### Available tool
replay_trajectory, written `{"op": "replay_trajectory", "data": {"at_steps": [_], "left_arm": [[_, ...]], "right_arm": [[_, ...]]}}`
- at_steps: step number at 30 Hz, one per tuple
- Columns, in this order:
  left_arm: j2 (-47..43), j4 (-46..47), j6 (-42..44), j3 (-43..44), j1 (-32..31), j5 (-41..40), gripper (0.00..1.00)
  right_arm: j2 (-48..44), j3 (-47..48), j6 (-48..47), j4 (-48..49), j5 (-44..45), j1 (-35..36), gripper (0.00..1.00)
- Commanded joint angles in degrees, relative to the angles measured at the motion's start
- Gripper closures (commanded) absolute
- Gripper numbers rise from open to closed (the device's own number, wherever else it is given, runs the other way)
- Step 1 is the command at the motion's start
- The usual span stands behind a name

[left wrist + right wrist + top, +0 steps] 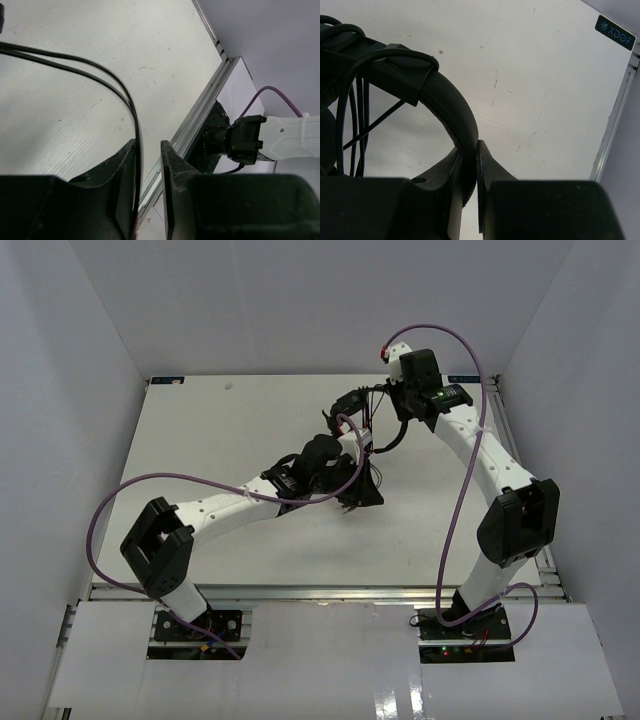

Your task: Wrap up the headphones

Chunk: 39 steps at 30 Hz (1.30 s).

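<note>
Black curved headband of the headphones is clamped in the right pincer. Within the parted left pincer, the thin black cord could be dropped and windings loosened.

Left gripper: jaws narrowly parted, arm extended forward, well above the table. Right gripper: jaws closed on the headphones, band pinched between them, elbow raised, forearm reaching forward.
</note>
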Motion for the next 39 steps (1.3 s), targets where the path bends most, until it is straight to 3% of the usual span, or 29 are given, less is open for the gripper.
{"op": "replay_trajectory", "data": {"at_steps": [1, 6, 10, 24, 39], "left_arm": [[-0.06, 0.51, -0.49, -0.41, -0.23, -1.39, 0.65], [1.34, 1.59, -0.14, -1.05, -0.23, -0.85, 0.67], [2.58, 6.15, -0.07, -3.88, -0.70, -1.10, 0.78], [0.21, 17.32, 5.56, -13.37, -5.87, -11.30, 0.82], [0.30, 16.31, 11.38, -6.81, -14.41, -17.75, 0.85]], "right_arm": [[-0.40, 3.07, 2.51, 4.66, -0.40, -0.19, 0.92], [-0.79, 3.15, 2.90, 4.63, -1.30, -0.46, 0.92], [-1.21, 3.52, 3.74, 4.03, -3.10, -1.09, 0.92], [0.77, 8.54, 11.97, -1.44, -19.37, -6.44, 0.92], [1.05, 7.09, 12.74, -0.72, -19.29, -6.52, 0.92]]}}
